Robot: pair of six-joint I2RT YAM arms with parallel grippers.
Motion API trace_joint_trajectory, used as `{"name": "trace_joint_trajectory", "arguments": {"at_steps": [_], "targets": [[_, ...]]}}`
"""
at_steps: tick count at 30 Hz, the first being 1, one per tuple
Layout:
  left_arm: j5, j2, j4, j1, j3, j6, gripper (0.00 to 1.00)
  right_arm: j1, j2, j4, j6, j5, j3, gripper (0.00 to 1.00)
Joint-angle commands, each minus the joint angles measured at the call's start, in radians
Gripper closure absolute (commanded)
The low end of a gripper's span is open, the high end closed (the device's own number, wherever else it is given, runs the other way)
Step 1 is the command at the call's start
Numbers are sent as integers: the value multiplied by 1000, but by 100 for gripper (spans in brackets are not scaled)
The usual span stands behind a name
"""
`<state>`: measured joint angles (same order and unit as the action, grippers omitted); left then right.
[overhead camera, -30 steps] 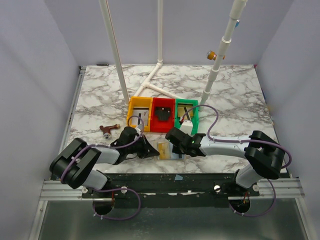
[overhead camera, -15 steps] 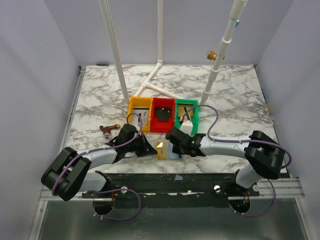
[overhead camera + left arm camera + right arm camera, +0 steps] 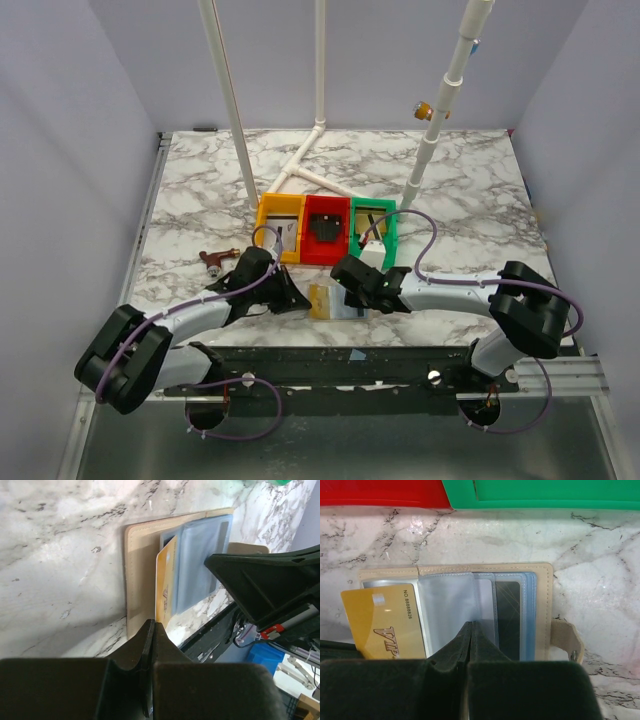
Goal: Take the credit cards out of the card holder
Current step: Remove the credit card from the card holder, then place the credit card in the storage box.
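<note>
The card holder (image 3: 335,301) lies open near the table's front edge, tan with pale blue-clear sleeves; it also shows in the left wrist view (image 3: 142,575) and the right wrist view (image 3: 540,580). A gold card (image 3: 382,622) sticks partly out of its left side. My left gripper (image 3: 151,626) is shut on the near edge of that gold card (image 3: 165,587). My right gripper (image 3: 471,626) is shut, its tips resting on the clear sleeves (image 3: 447,605). A dark card (image 3: 509,615) sits inside a sleeve. In the top view the left gripper (image 3: 296,298) and right gripper (image 3: 352,290) flank the holder.
Yellow (image 3: 279,210), red (image 3: 322,208) and green (image 3: 375,207) trays stand just behind the holder; a chunky black object (image 3: 326,229) lies in the red one. A small red-brown tool (image 3: 212,261) lies at the left. White pipes (image 3: 312,170) rise further back.
My left arm has pulled back to the left and the gold card has slid further out of the holder. The right gripper has stayed on the holder.
</note>
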<state>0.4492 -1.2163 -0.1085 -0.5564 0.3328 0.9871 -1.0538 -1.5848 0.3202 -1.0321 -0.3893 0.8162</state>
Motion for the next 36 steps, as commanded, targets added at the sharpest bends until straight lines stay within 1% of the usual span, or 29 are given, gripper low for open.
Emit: {"name": "trace_joint_trajectory", "arguments": {"at_steps": [1,24,27,28,30,32,36], "targets": [[-25,37,37,6,41,-31,100,-9,-76,180,4,64,-61,99],[6,84,95,6,94,-62,100,-8,31,252,42,20,60,99],[7,87,99,6,98,-64,100,-9,48,261,48,10,75,96],[9,88,99,6,98,-65,100,-9,50,262,49,8,78,94],[12,90,101,6,100,-65,100,-8,56,267,52,7,90,85],[12,93,105,6,104,-66,100,-9,71,269,55,9,101,70],[15,104,107,6,108,-68,100,-8,106,272,68,0,125,46]]}}
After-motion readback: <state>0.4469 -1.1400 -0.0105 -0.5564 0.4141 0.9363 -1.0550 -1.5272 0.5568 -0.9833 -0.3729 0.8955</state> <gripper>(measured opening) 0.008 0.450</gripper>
